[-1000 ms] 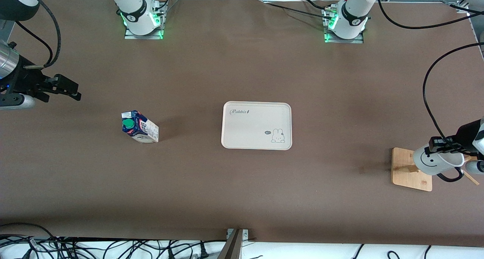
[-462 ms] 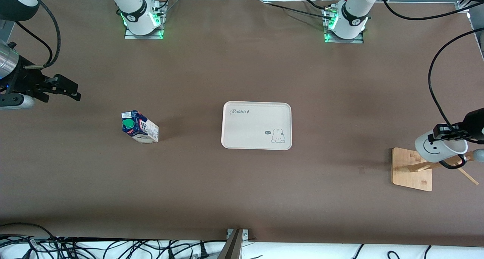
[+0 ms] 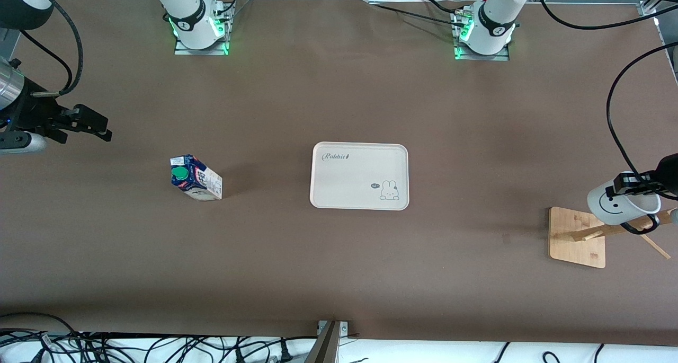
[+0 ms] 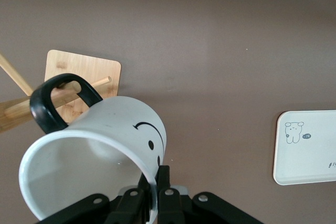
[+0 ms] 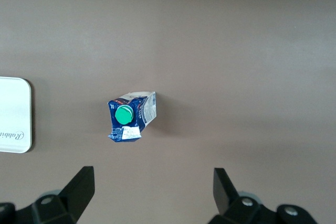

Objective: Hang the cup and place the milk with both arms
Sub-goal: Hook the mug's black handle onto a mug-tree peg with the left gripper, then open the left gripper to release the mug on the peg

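Note:
My left gripper (image 3: 635, 184) is shut on the rim of the white smiley cup (image 3: 619, 204) and holds it in the air over the wooden cup rack (image 3: 577, 237) at the left arm's end of the table. In the left wrist view the cup (image 4: 105, 145) lies tilted, its black handle (image 4: 50, 103) around a wooden peg (image 4: 92, 84), my fingers (image 4: 164, 182) pinching the rim. The milk carton (image 3: 195, 177) stands on the table toward the right arm's end. My right gripper (image 3: 87, 124) is open and empty, up in the air; the carton (image 5: 130, 118) shows in its wrist view.
A cream tray (image 3: 328, 193) with a rabbit print lies at the table's middle, also in the left wrist view (image 4: 294, 171). Cables hang along the table's front edge (image 3: 159, 347). The rack's base (image 4: 79, 72) is a flat wooden square.
My left gripper has carried the cup upward and toward the table's end, so its handle has come onto the rack's peg. The right arm has barely moved.

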`<state>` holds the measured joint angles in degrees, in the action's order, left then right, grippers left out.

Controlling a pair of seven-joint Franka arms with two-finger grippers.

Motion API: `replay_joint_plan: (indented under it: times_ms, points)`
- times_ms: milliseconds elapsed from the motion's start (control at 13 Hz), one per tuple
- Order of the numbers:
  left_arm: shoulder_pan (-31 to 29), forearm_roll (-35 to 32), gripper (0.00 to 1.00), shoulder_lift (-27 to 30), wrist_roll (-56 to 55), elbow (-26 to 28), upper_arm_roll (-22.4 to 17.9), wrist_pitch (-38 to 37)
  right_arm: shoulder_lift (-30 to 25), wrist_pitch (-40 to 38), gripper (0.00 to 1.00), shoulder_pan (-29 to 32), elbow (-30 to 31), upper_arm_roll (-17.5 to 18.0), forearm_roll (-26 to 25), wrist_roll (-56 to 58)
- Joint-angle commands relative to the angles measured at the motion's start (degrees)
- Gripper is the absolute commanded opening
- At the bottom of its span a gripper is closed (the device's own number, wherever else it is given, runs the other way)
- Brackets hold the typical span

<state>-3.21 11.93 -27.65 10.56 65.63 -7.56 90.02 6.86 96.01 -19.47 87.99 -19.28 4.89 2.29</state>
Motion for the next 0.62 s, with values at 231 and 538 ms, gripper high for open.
replay_joint_plan:
  times_ms: [231,538]
  points:
    - [-4.43,5.90,1.00,-0.12,6.58,0.99,0.44,0.50,-0.53,0.41,1.00,0.22,0.61,0.12,-0.58,-0.18]
    - [-3.65,3.90,1.00,5.40,5.44,0.29,1.05,-7.02,-0.53,0.41,1.00,0.30,0.61,0.04,-0.58,-0.18]
